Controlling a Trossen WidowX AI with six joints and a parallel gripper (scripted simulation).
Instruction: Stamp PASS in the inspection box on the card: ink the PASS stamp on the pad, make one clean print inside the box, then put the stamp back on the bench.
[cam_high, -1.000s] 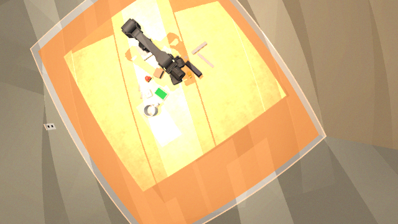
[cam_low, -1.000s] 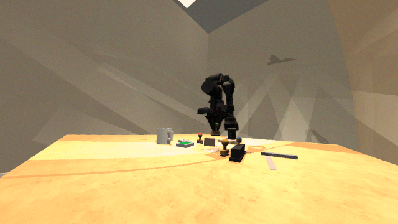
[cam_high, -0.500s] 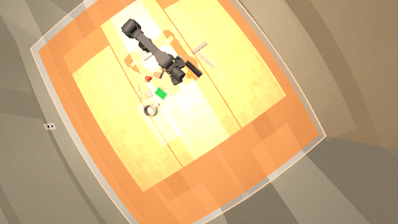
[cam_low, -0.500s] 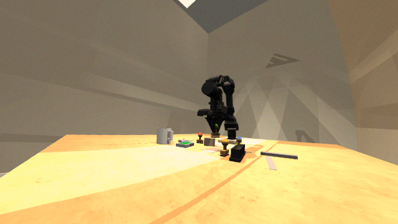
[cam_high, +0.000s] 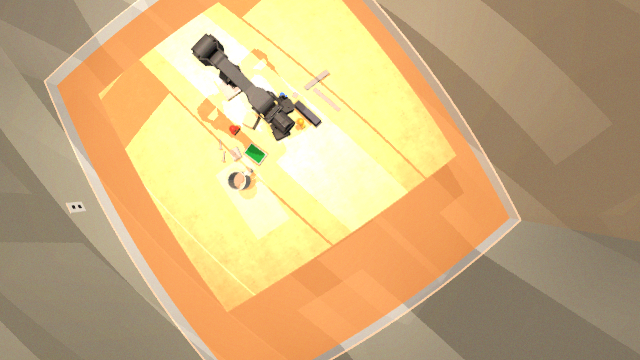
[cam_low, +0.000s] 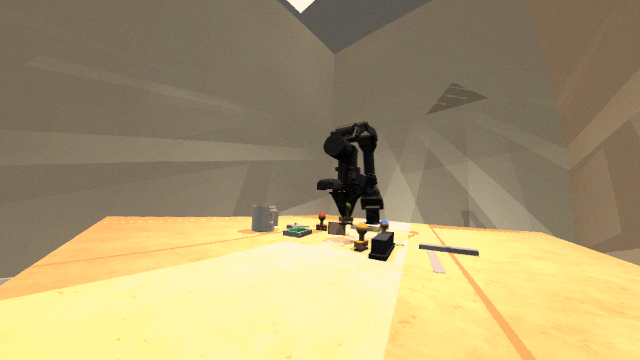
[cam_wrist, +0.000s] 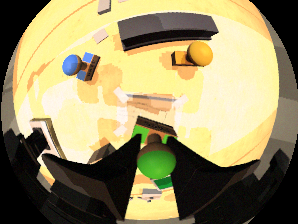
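My gripper (cam_low: 346, 212) (cam_wrist: 154, 139) is shut on the stamp with the green knob (cam_low: 348, 205) (cam_wrist: 156, 164). The stamp is upright or nearly so and hangs a little above the bench, over the near part of the card (cam_low: 340, 241) (cam_wrist: 152, 105). In the wrist view its base covers part of the card, and I cannot make out the box or any print. The arm hides the stamp in the top view. The green ink pad (cam_high: 256, 154) (cam_low: 297, 232) lies away to one side, mostly behind the knob in the wrist view.
A blue stamp (cam_high: 283, 95) (cam_wrist: 71, 65), a yellow stamp (cam_high: 300, 123) (cam_low: 361, 230) (cam_wrist: 200, 53) and a long black block (cam_high: 307, 113) (cam_low: 382, 246) (cam_wrist: 167, 30) stand beyond the card. A red stamp (cam_high: 234, 130) (cam_low: 321, 221) and a mug (cam_high: 239, 180) (cam_low: 260, 218) stand near the pad.
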